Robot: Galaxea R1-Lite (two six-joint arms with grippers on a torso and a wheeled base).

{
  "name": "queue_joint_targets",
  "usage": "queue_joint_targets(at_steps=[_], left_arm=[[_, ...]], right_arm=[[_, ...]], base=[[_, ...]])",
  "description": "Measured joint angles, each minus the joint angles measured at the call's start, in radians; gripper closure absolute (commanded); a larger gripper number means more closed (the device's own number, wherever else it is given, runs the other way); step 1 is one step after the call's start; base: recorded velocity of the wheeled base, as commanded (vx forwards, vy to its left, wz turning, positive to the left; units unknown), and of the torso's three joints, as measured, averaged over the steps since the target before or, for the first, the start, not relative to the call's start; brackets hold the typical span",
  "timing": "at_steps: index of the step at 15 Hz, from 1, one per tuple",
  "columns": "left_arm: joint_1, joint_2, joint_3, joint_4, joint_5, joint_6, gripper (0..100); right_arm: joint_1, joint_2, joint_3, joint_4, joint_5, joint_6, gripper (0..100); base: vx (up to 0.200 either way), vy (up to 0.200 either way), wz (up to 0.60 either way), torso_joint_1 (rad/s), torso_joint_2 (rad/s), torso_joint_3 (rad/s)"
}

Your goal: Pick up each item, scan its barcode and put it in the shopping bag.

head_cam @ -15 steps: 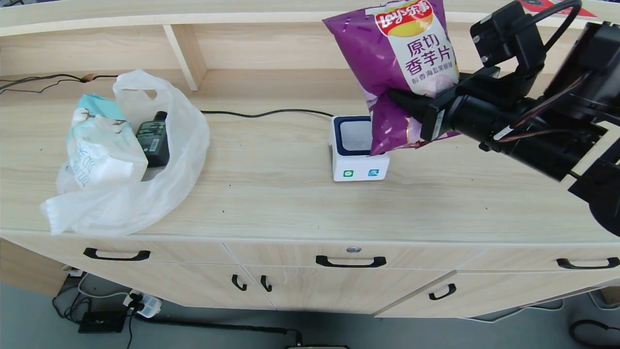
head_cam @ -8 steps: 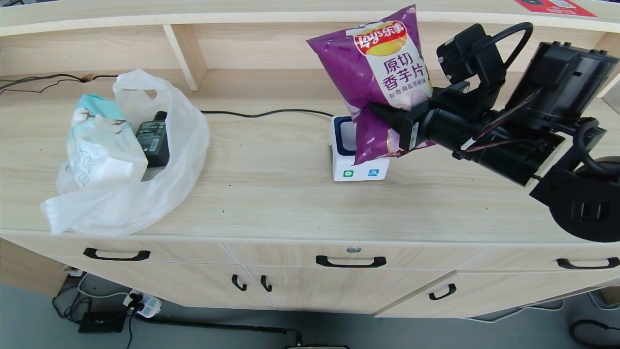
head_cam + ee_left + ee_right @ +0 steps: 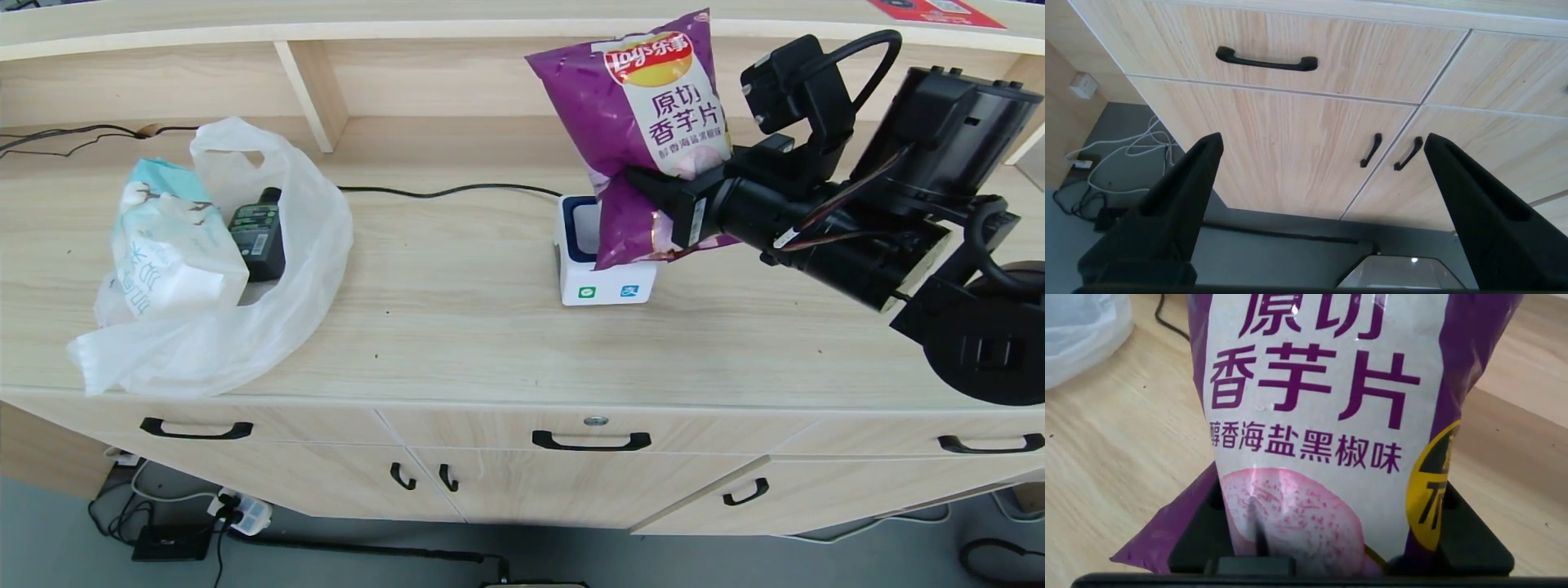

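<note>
- Right pincer (image 3: 653, 192) clamps the chip bag (image 3: 645, 106) low down, and the bag stands upright above it.
- Scanner (image 3: 608, 290) sits just beneath the pincer, likely so the barcode can face it.
- Shopping bag (image 3: 310, 245) lies well to its left.
- Left pincer (image 3: 1320, 139) gapes wide, empty.

The chip bag (image 3: 653, 114) is gleaming as glossy, crinkled plastic film. The counter (image 3: 457, 327) is showing pale, matt, smooth-looking wood grain. The shopping bag (image 3: 310, 269) is lying as thin, translucent, wrinkled white plastic. The scanner (image 3: 608, 290) is showing smooth white plastic, and the drawer handles (image 3: 591, 442) are looking matt black.
</note>
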Motion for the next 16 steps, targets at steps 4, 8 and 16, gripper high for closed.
queue_joint_targets(at_steps=[4, 8, 16], left_arm=[[0.0, 0.0, 0.0, 0.0, 0.0, 0.0, 0], [0.0, 0.0, 0.0, 0.0, 0.0, 0.0, 0], [0.0, 0.0, 0.0, 0.0, 0.0, 0.0, 0]], right_arm=[[0.085, -0.048, 0.0, 0.004, -0.041, 0.029, 100], [0.123, -0.074, -0.003, 0.007, -0.042, 0.054, 100], [0.12, -0.031, -0.059, 0.01, -0.044, 0.189, 100]], base=[[0.0, 0.0, 0.6, 0.001, 0.01, 0.002], [0.0, 0.0, 0.6, -0.004, 0.0, 0.0], [0.0, 0.0, 0.52, 0.004, 0.0, 0.006]])
